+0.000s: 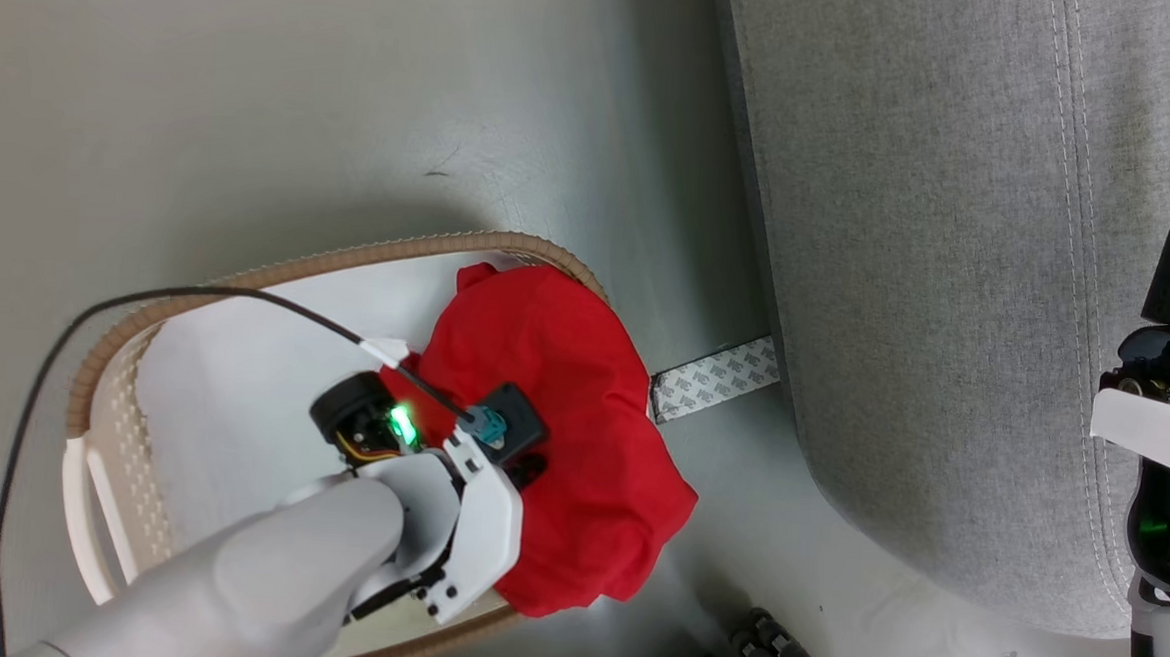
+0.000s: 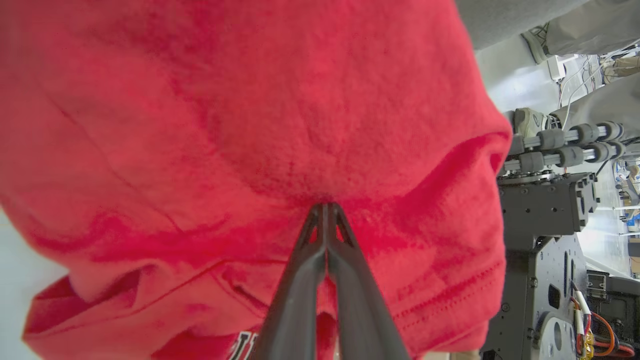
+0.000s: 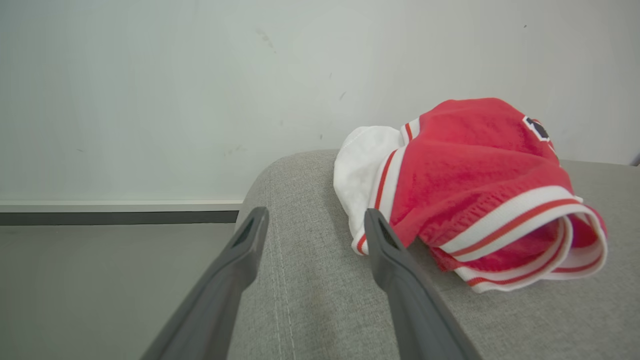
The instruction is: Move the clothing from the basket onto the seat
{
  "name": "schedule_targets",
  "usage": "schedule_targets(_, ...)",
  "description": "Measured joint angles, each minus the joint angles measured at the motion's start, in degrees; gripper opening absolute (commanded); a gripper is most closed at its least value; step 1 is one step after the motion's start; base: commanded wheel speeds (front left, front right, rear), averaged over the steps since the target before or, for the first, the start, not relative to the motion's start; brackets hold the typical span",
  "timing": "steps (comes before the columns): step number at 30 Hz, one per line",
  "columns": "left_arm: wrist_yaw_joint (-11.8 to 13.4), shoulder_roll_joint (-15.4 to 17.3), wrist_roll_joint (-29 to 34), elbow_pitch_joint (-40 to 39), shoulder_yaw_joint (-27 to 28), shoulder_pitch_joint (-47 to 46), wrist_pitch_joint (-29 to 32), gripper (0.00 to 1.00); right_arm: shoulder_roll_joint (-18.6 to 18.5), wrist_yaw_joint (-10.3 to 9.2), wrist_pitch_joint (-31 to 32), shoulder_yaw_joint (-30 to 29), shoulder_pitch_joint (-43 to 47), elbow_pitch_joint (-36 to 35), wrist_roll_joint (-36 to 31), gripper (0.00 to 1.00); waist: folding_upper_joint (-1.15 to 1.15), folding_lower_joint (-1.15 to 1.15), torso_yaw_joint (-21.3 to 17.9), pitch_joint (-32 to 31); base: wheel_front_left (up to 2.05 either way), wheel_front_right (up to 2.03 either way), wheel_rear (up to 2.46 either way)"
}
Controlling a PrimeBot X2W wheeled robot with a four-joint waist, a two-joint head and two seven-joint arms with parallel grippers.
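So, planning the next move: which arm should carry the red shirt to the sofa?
Left. The left hand is shut on the shirt at the basket; the right hand is open over the sofa.

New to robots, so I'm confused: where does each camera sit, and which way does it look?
Head view: on the head, looking down at basket, red garment, sofa; left arm shows.
Left wrist view: on that wrist, looking along the left gripper, shut on the red garment.
Right wrist view: on that wrist, looking along the open right gripper, over the sofa to a red-and-white garment.
Shared: head and left wrist views show the red garment.
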Motion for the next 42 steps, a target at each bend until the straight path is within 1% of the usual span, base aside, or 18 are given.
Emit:
schedule_targets(7, 0.0, 0.7, -1.0, 0.2, 0.0, -0.1, -1.1, 0.00, 0.0, 0.00, 0.0, -0.3, -0.5, 0.6, 0.1, 1.00, 0.00, 0.00, -0.1, -0.9, 0.00, 0.00, 0.00)
schedule_targets(13, 0.0, 0.1, -2.8, 1.7, 0.0, 0.1, -5.5, 0.00, 0.0, 0.00, 0.0, -2.4, -0.4, 0.6, -0.9, 1.00, 0.00, 0.00, 0.9, -3.6, 0.00, 0.00, 0.00)
schedule_targets(22, 0.0, -3.0, -5.8, 5.4, 0.0, 0.5, -15.0, 0.00, 0.0, 0.00, 0.0, -4.1, 2.4, 1.9, -3.4, 1.00, 0.00, 0.00, 4.1, -10.0, 0.00, 0.00, 0.00)
schedule_targets(27, 0.0, -5.0, -8.1, 8.0, 0.0, 0.8, -20.2, 0.00, 0.1, 0.00, 0.0, -3.9, 3.9, 3.0, -4.2, 1.00, 0.00, 0.00, 5.9, -14.8, 0.00, 0.00, 0.00)
schedule_targets(31, 0.0, -6.4, -9.3, 10.2, 0.7, 1.3, -22.8, 0.00, 0.1, 0.00, 0.0, -3.2, 5.4, 4.2, -5.0, 1.00, 0.00, 0.00, 7.2, -19.0, 0.00, 0.00, 0.00)
schedule_targets(32, 0.0, -6.7, -9.7, 10.6, 1.1, 1.6, -23.3, 0.17, 0.1, 0.00, 0.0, -2.9, 5.8, 4.5, -5.2, 1.00, 0.00, 0.00, 7.5, -20.1, 0.00, 0.00, 0.00)
schedule_targets(33, 0.0, -6.9, -10.2, 10.9, 1.7, 1.9, -23.6, 0.40, 0.0, 0.00, 0.0, -2.5, 6.2, 5.1, -5.4, 1.00, 0.00, 0.00, 7.8, -21.2, 0.00, 0.00, 0.00)
schedule_targets(34, 0.0, -7.1, -10.2, 11.2, 2.5, 2.3, -23.9, 0.88, 0.0, 0.00, 0.0, -2.2, 6.5, 5.7, -5.5, 1.00, 0.00, 0.00, 8.2, -22.3, 0.00, 0.00, 0.00)
schedule_targets(35, 0.4, -7.3, -10.3, 11.3, 3.5, 2.5, -24.0, 1.00, -0.1, 0.00, 0.0, -1.8, 6.8, 6.1, -5.5, 1.00, 0.00, 0.00, 8.5, -23.4, 0.00, 0.00, 0.00)
schedule_targets(38, 1.1, -7.4, -10.2, 10.1, 7.3, 3.8, -24.2, 1.00, -1.0, 0.00, 0.0, -0.7, 7.7, 7.7, -5.5, 1.00, 0.00, -0.01, 9.6, -26.6, 0.00, 0.00, 0.00)
schedule_targets(39, 1.6, -7.2, -9.9, 8.9, 9.1, 4.2, -24.3, 1.00, -1.2, 0.00, 0.0, -0.3, 7.9, 8.0, -5.5, 1.00, 0.00, 0.00, 10.0, -27.6, 0.00, 0.00, 0.00)
schedule_targets(40, 2.3, -6.7, -8.1, 6.4, 12.7, 5.3, -24.3, 1.00, -1.6, 0.00, 0.0, 0.4, 8.4, 8.9, -5.5, 1.00, 0.00, 0.00, 10.8, -29.6, 0.00, 0.00, 0.00)
schedule_targets(42, 3.2, -6.2, -7.0, 4.0, 16.2, 7.4, -24.3, 1.00, -2.4, 0.00, 0.0, 0.9, 8.8, 9.6, -5.1, 1.00, 0.00, -0.01, 11.6, -31.5, 0.00, 0.00, 0.00)
